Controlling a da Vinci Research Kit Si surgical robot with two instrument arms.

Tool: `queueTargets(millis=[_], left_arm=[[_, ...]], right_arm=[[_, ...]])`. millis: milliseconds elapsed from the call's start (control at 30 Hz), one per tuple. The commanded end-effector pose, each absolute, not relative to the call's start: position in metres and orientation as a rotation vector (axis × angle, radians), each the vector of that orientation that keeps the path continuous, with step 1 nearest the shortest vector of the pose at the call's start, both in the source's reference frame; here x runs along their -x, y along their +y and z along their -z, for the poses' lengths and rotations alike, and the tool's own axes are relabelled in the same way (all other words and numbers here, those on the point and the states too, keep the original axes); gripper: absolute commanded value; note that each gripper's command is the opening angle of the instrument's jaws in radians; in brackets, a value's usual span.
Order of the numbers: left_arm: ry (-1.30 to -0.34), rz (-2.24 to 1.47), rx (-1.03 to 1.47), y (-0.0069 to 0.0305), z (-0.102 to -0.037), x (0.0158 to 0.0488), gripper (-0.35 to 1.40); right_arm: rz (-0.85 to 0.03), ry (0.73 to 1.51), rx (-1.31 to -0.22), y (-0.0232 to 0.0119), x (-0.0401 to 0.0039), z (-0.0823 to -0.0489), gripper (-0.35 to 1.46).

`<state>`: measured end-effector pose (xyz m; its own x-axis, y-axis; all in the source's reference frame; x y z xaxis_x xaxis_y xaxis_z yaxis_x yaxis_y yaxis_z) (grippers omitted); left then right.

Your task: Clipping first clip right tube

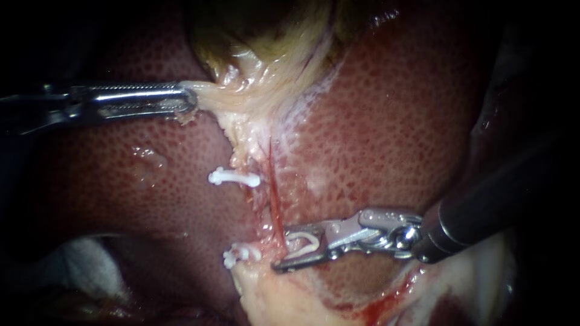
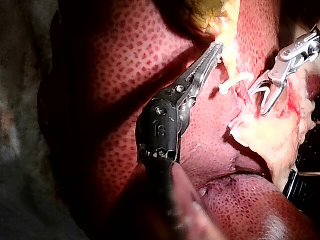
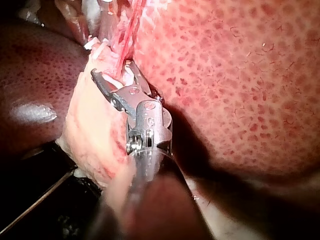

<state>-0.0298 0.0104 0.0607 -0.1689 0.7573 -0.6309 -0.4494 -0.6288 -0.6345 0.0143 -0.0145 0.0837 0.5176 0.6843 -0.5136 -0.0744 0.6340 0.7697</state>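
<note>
My left instrument (image 1: 191,100) comes in from the left, its long toothed jaws shut on the pale edge of the gallbladder (image 1: 266,66) and holding it taut; the left wrist view shows its jaws (image 2: 217,48) at that pale tissue. A thin red tube (image 1: 275,193), the right tube, runs down the dissected strip. My right instrument (image 1: 281,249) stands with its jaws apart on either side of this tube's lower end, carrying an open white clip (image 1: 304,243) between them. The right wrist view shows the same jaws (image 3: 113,73) around the red strand.
Three closed white clips (image 1: 234,178) (image 1: 241,254) sit on the pale tube to the left of the red one. Mottled red liver (image 1: 393,121) surrounds the field. Yellowish fatty tissue (image 1: 284,299) lies below the jaws. White gauze (image 1: 78,259) shows at lower left.
</note>
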Motion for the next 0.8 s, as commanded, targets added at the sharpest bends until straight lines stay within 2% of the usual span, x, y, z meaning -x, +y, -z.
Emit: queueTargets(millis=[33, 800], left_arm=[[-0.387, -1.892, 1.272, 0.0104, -0.0607, 0.0298, -0.35], [-0.388, -1.892, 1.272, 0.0104, -0.0606, 0.0297, -0.35]], right_arm=[[-0.512, 0.923, -0.763, -0.0145, -0.0143, -0.0837, 0.46], [-0.513, 0.923, -0.762, -0.0145, -0.0144, -0.0837, 0.47]])
